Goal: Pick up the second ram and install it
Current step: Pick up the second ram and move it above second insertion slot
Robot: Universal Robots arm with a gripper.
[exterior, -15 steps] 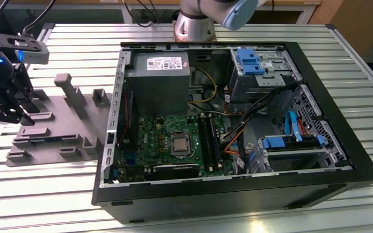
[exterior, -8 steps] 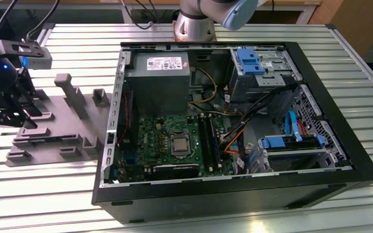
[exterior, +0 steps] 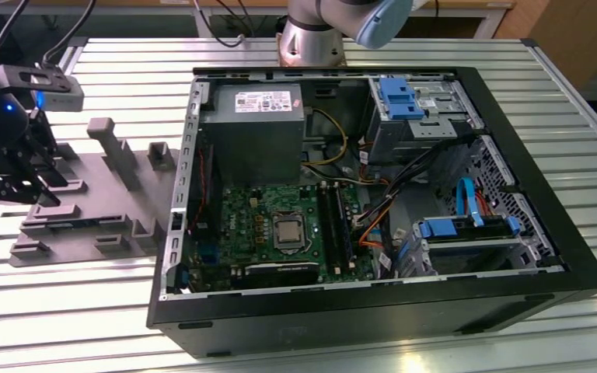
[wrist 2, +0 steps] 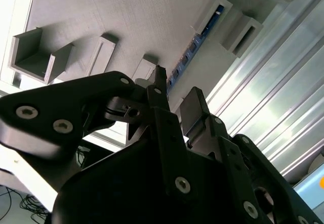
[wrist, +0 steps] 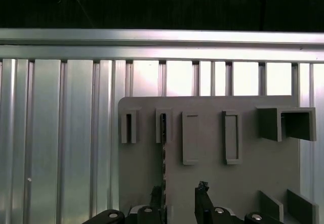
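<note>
1. The gripper (wrist: 179, 196) is being seen released: its fingers (wrist 2: 195, 107) are standing apart, and nothing is being clamped between them. In the exterior view it is being held at the far left of the frame, over the grey fixture (exterior: 102, 198).
2. The ram (wrist 2: 188, 53) is being carried on edge by the fixture's holders, not by the gripper. In both wrist views it is being lined up between the fingers, one fingertip just beside it and the other farther off. Whether either is touching it cannot be told.
3. The case (exterior: 382, 318) is being shown open in the middle of the exterior view, well apart from the gripper. The slots (exterior: 332, 217) are being shown on the board (exterior: 262, 225), right of centre. Whether a stick is already seated there cannot be told.
4. An off-centre closure is being judged the nearest risk. With one finger much closer than the other, the stick could be pushed sideways and wedged against its holders.
5. A skewed grasp is being judged the second risk. If the stick is being gripped near one end, it could be tilted on lifting and dragged against the fixture.
6. Trouble at the case is also being foreseen. The cables (exterior: 376, 221) are lying just beside the slots, so a tilted stick could be snagged or left half seated.
</note>
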